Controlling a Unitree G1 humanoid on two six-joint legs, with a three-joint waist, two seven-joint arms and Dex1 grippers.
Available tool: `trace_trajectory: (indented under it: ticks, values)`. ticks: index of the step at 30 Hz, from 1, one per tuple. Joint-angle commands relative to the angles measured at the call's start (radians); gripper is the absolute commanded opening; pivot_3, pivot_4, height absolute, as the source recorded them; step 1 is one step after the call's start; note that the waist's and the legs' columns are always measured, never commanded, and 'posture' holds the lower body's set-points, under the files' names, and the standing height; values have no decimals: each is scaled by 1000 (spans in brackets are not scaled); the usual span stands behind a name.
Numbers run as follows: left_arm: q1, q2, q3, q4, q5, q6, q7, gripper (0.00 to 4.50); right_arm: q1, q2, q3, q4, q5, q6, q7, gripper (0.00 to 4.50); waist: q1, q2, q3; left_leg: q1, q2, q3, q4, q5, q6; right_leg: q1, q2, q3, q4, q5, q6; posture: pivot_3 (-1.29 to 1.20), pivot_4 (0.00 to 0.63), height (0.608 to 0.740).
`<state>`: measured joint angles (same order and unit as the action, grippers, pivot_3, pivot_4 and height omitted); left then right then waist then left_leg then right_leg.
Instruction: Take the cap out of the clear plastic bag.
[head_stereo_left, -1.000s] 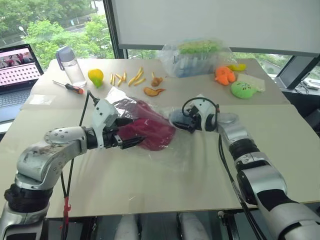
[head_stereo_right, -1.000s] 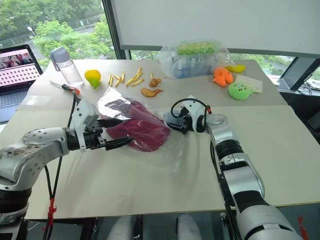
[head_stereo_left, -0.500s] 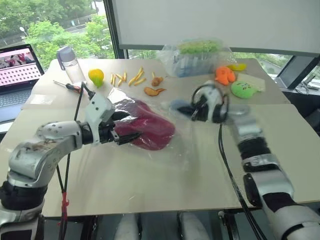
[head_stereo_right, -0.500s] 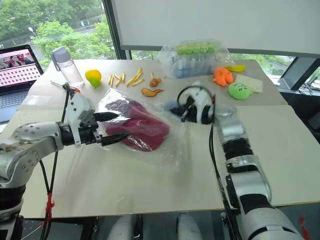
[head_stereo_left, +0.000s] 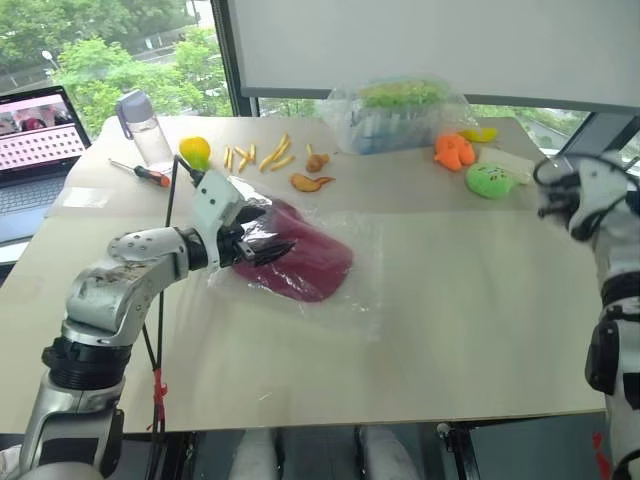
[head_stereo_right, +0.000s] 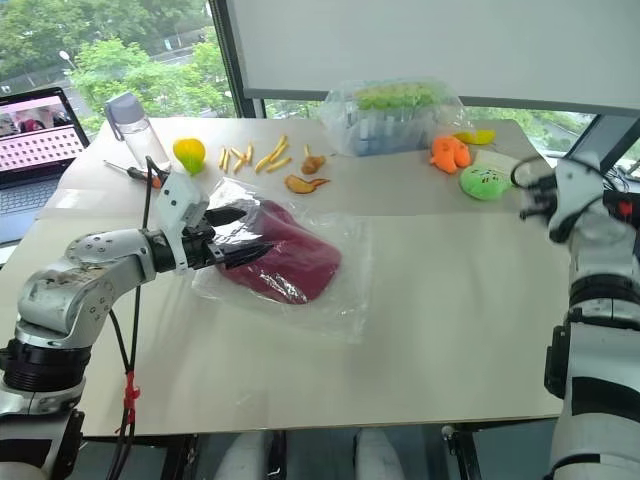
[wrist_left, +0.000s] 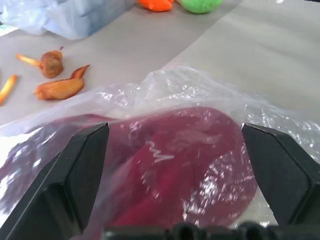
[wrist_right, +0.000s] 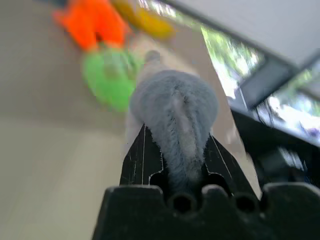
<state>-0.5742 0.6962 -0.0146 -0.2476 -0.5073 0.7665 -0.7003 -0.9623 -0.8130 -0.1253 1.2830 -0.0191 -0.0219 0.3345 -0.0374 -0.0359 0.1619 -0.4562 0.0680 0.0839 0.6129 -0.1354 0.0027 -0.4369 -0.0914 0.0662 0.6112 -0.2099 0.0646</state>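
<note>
Maroon cap (head_stereo_right: 283, 263) lies inside the clear plastic bag (head_stereo_right: 340, 290) on the pale surface (head_stereo_right: 450, 330), left of centre. At the bag's left end, the left gripper (head_stereo_left: 258, 240) holds its fingers (wrist_left: 75, 175) spread wide, one on each side of the wrapped cap. Off at the surface's right edge, near a green plush toy (head_stereo_right: 483, 181), the right gripper (wrist_right: 172, 150) has its fingers clamped on a grey-blue fuzzy pad (wrist_right: 175, 112).

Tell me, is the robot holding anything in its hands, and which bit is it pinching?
The right gripper pinches a grey fuzzy pad by its edge. The left gripper is open, holding nothing.
</note>
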Motion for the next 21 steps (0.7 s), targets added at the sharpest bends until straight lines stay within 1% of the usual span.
trace_trajectory:
  ticks: [1, 5, 7, 8, 9, 11, 12, 16, 17, 19, 21]
  values:
    - [-22, -2, 14, -16, 15, -18, -2, 4500, 21, -7, -63, 23, 36, -42, -28, 197, -13, 1, 1, 0, 0, 0, 0, 0, 0, 0, 0, 1, 0, 0, 0, 0, 150, 739]
    - [-16, -6, 19, -24, 13, -5, 0, 4500, 61, -6, -111, 36, 65, -31, -13, 197, -31, 2, 2, 2, -1, -1, 3, 1, 1, 3, 0, 2, 0, 2, 3, 0, 150, 739]
    - [-13, -6, 21, -26, 12, 0, -1, 4500, 68, -11, -128, 33, 74, -34, 1, 1187, -32, 1, 2, 6, -1, -1, 3, 1, 1, 8, 0, 2, 0, 3, 4, 0, 150, 739]
    - [-13, -5, 20, -26, 12, 2, -3, 4500, 65, -15, -137, 28, 77, -41, 4, 1424, -33, 1, 2, 12, -1, -1, 3, 1, 1, 13, 0, 2, -1, 2, 4, 0, 150, 739]
    - [-12, -4, 19, -27, 12, 2, -5, 4500, 57, -23, -143, 21, 80, -49, 13, 1806, -33, 1, 2, 14, -2, -1, 3, 1, 1, 15, -1, 2, -1, 0, 7, 0, 150, 739]
    - [-14, -6, 17, -26, 12, 2, -7, 4500, 34, -38, -152, 5, 82, -65, 28, 2412, -34, 1, 3, 14, -2, -1, 3, 2, 2, 15, -1, 2, -1, -1, 6, 0, 150, 739]
    - [-15, -8, 15, -24, 14, 1, -8, 4500, 21, -45, -157, -4, 88, -69, 42, 2799, -35, 1, 3, 14, -2, -1, 3, 3, 3, 15, -1, 2, 0, -1, 5, 0, 150, 739]
    - [-24, -15, -9, -13, 22, -6, -23, 4500, -56, -78, -166, -64, 120, -61, 145, 4167, -41, 2, 3, 15, -2, -1, 3, 4, 4, 15, -1, 3, 0, 0, 3, 0, 150, 739]
    - [-28, -20, -17, -9, 24, -9, -27, 4500, -71, -83, -163, -86, 125, -54, 182, 4415, -41, 3, 4, 15, -2, -1, 3, 5, 4, 15, -1, 3, 0, 1, 3, 0, 150, 739]
    - [-36, -34, -30, 2, 30, -14, -32, 4500, -92, -84, -160, -141, 142, -29, 264, 4415, -40, 3, 4, 15, -2, -1, 3, 5, 4, 15, 0, 3, 1, 1, 3, 0, 150, 739]
    - [-46, -46, -53, 21, 48, -29, -40, 4500, -93, -63, -153, -232, 185, 44, 373, 4415, -39, 3, 4, 15, -2, -1, 3, 5, 4, 15, 0, 3, 0, 1, 3, 0, 150, 739]
